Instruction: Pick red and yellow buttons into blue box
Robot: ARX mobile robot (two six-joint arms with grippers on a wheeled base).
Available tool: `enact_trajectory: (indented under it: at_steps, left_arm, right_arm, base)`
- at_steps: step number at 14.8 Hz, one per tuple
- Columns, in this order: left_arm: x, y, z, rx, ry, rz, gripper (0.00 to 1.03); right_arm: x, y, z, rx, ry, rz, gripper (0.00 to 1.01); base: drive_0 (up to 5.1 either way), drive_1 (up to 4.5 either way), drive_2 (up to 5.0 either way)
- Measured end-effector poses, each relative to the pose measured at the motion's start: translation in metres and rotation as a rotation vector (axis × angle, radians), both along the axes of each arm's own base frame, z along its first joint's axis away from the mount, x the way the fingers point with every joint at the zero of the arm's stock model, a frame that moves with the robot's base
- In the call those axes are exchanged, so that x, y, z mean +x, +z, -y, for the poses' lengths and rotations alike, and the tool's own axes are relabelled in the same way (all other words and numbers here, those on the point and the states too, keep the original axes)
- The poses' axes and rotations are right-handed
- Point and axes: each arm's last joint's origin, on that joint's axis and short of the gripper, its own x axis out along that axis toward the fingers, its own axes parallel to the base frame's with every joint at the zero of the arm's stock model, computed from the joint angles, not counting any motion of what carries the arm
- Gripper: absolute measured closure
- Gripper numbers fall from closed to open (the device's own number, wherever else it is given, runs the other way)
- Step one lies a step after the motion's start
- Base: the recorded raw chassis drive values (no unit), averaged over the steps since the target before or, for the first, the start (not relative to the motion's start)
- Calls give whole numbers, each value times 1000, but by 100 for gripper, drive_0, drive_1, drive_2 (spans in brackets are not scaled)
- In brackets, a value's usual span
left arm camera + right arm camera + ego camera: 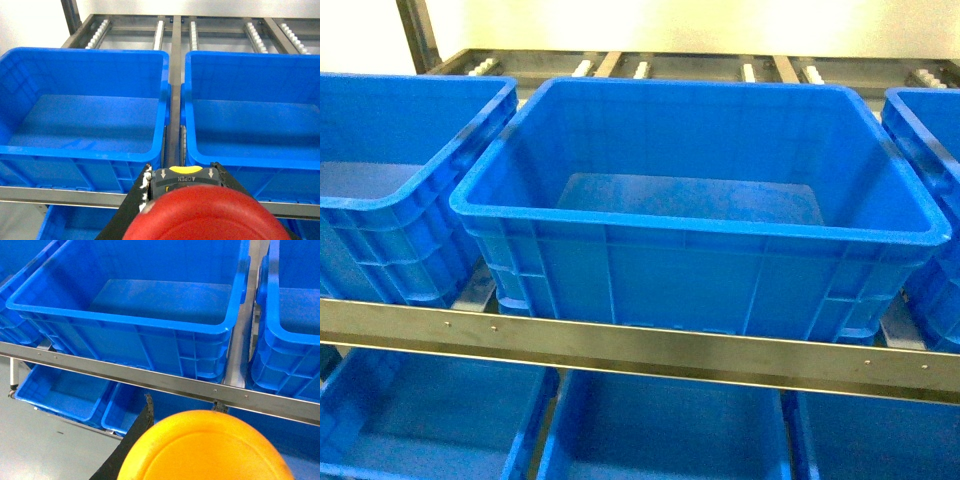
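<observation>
The blue box stands in the middle of the upper shelf with nothing visible inside it. Neither gripper shows in the head view. In the left wrist view my left gripper is shut on the red button; its red cap fills the lower frame and its dark body sits between the black fingers. It hovers in front of the gap between two crates, with the blue box to the right. In the right wrist view my right gripper is shut on the yellow button, below and in front of the blue box.
More blue crates flank the box at the left and the right. A steel rail runs along the shelf front. Further blue crates sit on the lower shelf. Roller tracks lie behind. Grey floor shows at the lower left.
</observation>
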Motion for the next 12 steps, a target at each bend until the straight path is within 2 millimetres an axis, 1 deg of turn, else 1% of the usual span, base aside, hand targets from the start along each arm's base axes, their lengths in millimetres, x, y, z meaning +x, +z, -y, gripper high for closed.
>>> enact_trajectory:
  at_steps: [4,9,12]
  left_arm:
    - [1,-1,0,0,-1,-4,76]
    - [1,-2,1,0,-10,-11,76]
    - [1,-1,1,0,-4,-10,76]
  right_arm:
    - [0,0,0,0,0,0,74]
    - [1,-1,0,-1,0,-8,74]
    - [0,-1,0,0,1,-5,74]
  base:
    - [0,0,0]
    - [265,188,-448]
    - [26,26,26]
